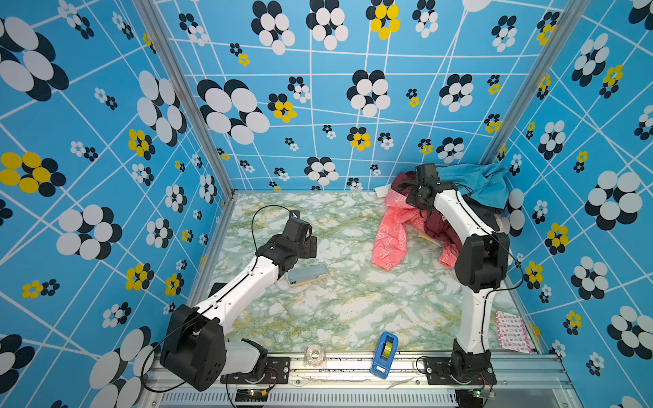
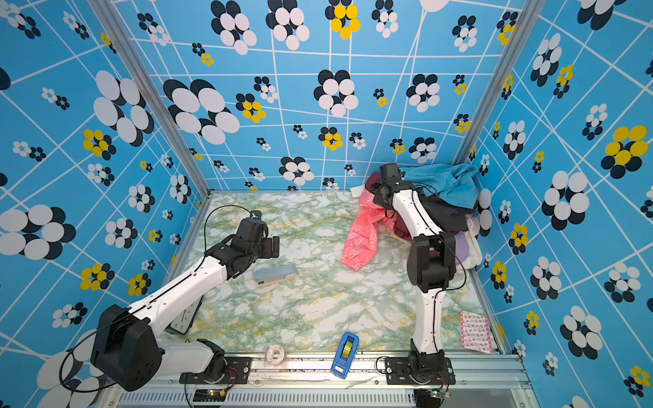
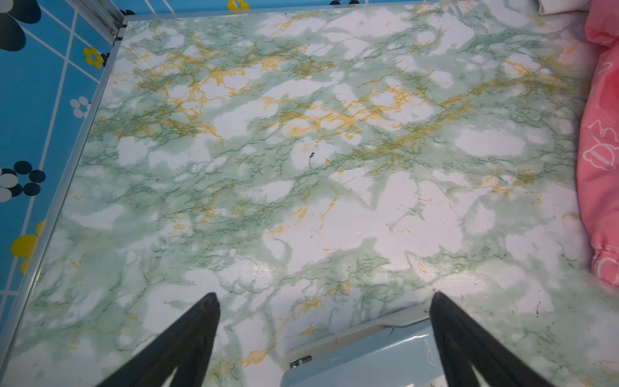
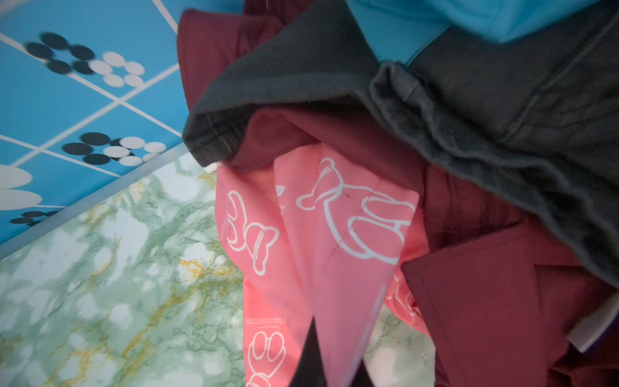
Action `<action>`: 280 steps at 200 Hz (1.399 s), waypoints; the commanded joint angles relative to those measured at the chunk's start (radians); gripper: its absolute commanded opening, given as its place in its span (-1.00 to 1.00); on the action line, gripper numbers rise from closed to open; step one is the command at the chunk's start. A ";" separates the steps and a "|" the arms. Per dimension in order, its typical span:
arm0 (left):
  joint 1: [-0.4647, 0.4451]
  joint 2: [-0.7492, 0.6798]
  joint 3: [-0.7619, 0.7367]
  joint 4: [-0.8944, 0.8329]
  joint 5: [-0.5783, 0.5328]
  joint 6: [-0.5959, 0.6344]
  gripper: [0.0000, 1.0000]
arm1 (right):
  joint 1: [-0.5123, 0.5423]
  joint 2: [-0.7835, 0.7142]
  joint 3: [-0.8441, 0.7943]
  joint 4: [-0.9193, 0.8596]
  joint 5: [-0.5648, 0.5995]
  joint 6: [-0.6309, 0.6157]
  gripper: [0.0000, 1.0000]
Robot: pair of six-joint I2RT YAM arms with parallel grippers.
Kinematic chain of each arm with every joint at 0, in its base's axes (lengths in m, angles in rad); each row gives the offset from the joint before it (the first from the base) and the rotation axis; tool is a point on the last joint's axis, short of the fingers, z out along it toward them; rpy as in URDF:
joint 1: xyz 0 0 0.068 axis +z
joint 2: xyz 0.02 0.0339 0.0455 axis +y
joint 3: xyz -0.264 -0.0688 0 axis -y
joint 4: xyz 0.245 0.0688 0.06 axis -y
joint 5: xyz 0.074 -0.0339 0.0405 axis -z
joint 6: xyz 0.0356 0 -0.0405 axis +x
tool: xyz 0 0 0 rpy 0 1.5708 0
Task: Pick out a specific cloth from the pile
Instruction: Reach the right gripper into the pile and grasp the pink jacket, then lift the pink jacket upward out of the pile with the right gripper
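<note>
Heaped in the far corner beside the right arm: the pile (image 1: 475, 185), teal-blue on top, dark grey and maroon beneath, white and pale lilac along its near side. Spilling from the pile's open-table side: the cloth (image 1: 390, 233), coral-pink with white outline cartoons. Upper part tucked under the pile's maroon and dark grey layers, 1 sleeve with a gathered cuff trailing down onto the table (image 1: 353, 311), a 2nd pink cuff end showing at the pile's near edge.

At that same edge of the pile: the right gripper (image 4: 345, 315), clenched on a fold of the cloth, pink fabric pinched between its 2 fingers in the right wrist view.

Well apart from the pile: the left gripper (image 3: 323, 296), released, jaws spread wide, nothing between them, above bare marble-patterned table.

Farther from the pile than that gripper: a pale blue stapler (image 1: 307, 275), lying flat, partly behind 1 finger in the left wrist view.

Farthest from the pile, at the front rail: a blue tape dispenser (image 1: 385, 353) and a clear tape roll (image 1: 315, 354).

Nearward of the pile along the same side wall: a pink-and-white printed packet (image 1: 512, 332).
</note>
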 commanded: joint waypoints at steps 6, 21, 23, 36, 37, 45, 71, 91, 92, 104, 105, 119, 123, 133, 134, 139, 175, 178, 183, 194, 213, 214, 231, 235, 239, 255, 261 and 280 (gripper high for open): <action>-0.013 -0.041 0.004 -0.009 -0.007 -0.007 0.98 | -0.012 -0.137 -0.048 0.118 -0.005 -0.007 -1.00; -0.014 -0.048 0.001 -0.006 -0.009 -0.008 0.98 | -0.025 -0.181 -0.078 0.153 -0.021 0.000 -1.00; -0.014 -0.048 0.001 -0.006 -0.010 -0.007 0.99 | -0.026 -0.187 -0.082 0.159 -0.023 0.001 -1.00; -0.014 -0.049 0.001 -0.006 -0.011 -0.008 0.99 | -0.026 -0.223 -0.117 0.208 -0.045 0.015 -1.00; -0.014 -0.048 0.001 -0.006 -0.011 -0.008 0.99 | -0.026 -0.226 -0.119 0.212 -0.047 0.016 -1.00; -0.014 -0.048 0.001 -0.006 -0.010 -0.008 0.98 | -0.061 -0.247 -0.142 0.243 -0.061 0.027 -1.00; -0.015 -0.045 0.003 -0.005 -0.008 -0.009 0.98 | -0.086 -0.296 -0.184 0.322 -0.102 0.063 -1.00; -0.015 -0.043 0.003 -0.005 -0.009 -0.008 0.99 | -0.109 -0.326 -0.210 0.384 -0.140 0.097 -1.00; -0.015 -0.043 0.003 -0.005 -0.008 -0.007 0.99 | -0.110 -0.327 -0.211 0.388 -0.142 0.099 -1.00; -0.016 -0.043 0.002 -0.006 -0.009 -0.008 0.98 | -0.124 -0.345 -0.228 0.435 -0.170 0.119 -1.00; -0.015 -0.042 0.002 -0.006 -0.009 -0.008 0.98 | -0.126 -0.346 -0.230 0.439 -0.173 0.120 -1.00; -0.015 -0.042 0.003 -0.005 -0.011 -0.008 0.98 | -0.140 -0.364 -0.238 0.476 -0.201 0.142 -1.00; -0.016 -0.042 0.003 -0.005 -0.011 -0.008 0.98 | -0.143 -0.367 -0.237 0.484 -0.210 0.145 -1.00; -0.016 -0.043 0.003 -0.004 -0.012 -0.009 0.99 | -0.150 -0.376 -0.232 0.494 -0.229 0.156 -1.00; -0.016 -0.043 0.003 -0.005 -0.011 -0.009 0.99 | -0.150 -0.377 -0.232 0.496 -0.231 0.157 -1.00; -0.015 -0.042 0.002 -0.005 -0.012 -0.009 0.98 | -0.152 -0.382 -0.231 0.505 -0.242 0.159 -1.00; -0.017 -0.040 0.004 -0.007 -0.017 -0.013 0.99 | -0.156 -0.439 -0.240 0.552 -0.276 0.159 -1.00; -0.016 -0.040 0.004 -0.007 -0.016 -0.014 0.98 | -0.156 -0.443 -0.241 0.555 -0.277 0.157 -1.00; -0.018 -0.040 0.004 -0.007 -0.016 -0.016 0.99 | -0.155 -0.452 -0.241 0.558 -0.277 0.155 -1.00; -0.017 -0.039 0.003 -0.005 -0.012 -0.018 0.98 | -0.157 -0.467 -0.240 0.564 -0.280 0.149 -1.00; -0.017 -0.039 0.003 -0.006 -0.008 -0.020 0.99 | -0.157 -0.494 -0.239 0.569 -0.277 0.137 -1.00; -0.017 -0.038 0.003 -0.005 -0.009 -0.019 0.98 | -0.157 -0.496 -0.239 0.569 -0.277 0.136 -1.00; -0.017 -0.039 0.003 -0.006 -0.009 -0.019 0.98 | -0.157 -0.517 -0.241 0.578 -0.276 0.130 -1.00; -0.017 -0.038 0.001 -0.005 -0.008 -0.022 0.99 | -0.157 -0.523 -0.242 0.582 -0.277 0.127 -1.00; -0.017 -0.039 0.001 -0.004 -0.010 -0.021 0.99 | -0.157 -0.527 -0.242 0.585 -0.278 0.126 -1.00; -0.018 -0.038 0.001 -0.005 -0.009 -0.023 0.98 | -0.157 -0.545 -0.239 0.592 -0.284 0.116 -1.00; -0.018 -0.039 0.000 -0.005 -0.011 -0.023 0.99 | -0.157 -0.551 -0.239 0.596 -0.286 0.114 -1.00; -0.019 -0.038 0.001 -0.006 -0.012 -0.024 0.98 | -0.158 -0.574 -0.241 0.611 -0.292 0.100 -1.00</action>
